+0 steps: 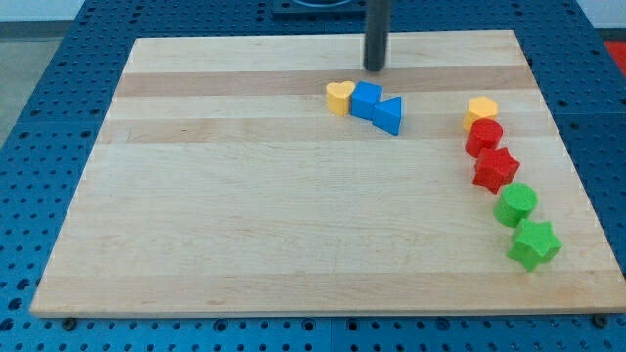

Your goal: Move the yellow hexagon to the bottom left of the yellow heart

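The work surface is a pale wooden board [293, 225] made of glued strips with lengthwise grain. It rests on a blue perforated table [59, 108] with a regular grid of holes, which shows on every side of the board. A dark fixture is partly visible at the view's top centre; little else of the room can be made out.

The tool is a straight dark rod with no grasping parts, so it holds nothing. My tip [376, 68] sits near the board's top edge, slightly right of centre, touching no block.

The yellow hexagon [481, 110] lies toward the view's right, well apart from my tip, below and to its right. It heads a curved column of blocks running down the right side: a red block [484, 136] of rounded shape directly below it and touching it, then a red star [496, 168], a green block [516, 204] of rounded shape, and a green star [534, 243] at the bottom.

The yellow heart [338, 97] lies just below and to the left of my tip, close to it but apart. A blue block [367, 99] touches the heart's right side, and a blue triangle [389, 115] follows to the lower right. The hexagon is currently right of the heart, with both blue blocks between them.

No brands, labels or legible writing are visible.
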You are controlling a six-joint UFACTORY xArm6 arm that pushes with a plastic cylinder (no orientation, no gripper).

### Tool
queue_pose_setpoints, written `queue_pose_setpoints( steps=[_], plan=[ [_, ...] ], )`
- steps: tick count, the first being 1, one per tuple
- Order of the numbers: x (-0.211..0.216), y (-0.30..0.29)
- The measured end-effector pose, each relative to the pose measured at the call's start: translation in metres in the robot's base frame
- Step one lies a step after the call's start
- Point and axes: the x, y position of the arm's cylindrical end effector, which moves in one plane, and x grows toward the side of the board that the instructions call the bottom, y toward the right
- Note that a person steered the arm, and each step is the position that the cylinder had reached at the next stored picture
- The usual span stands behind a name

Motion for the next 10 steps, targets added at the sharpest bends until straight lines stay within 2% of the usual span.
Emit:
queue_pose_setpoints(
  steps=[2, 4, 8, 10],
  plan=[
    [0.016, 0.072],
    [0.058, 0.118],
    [0.123, 0.123],
    [0.129, 0.103]
  ],
)
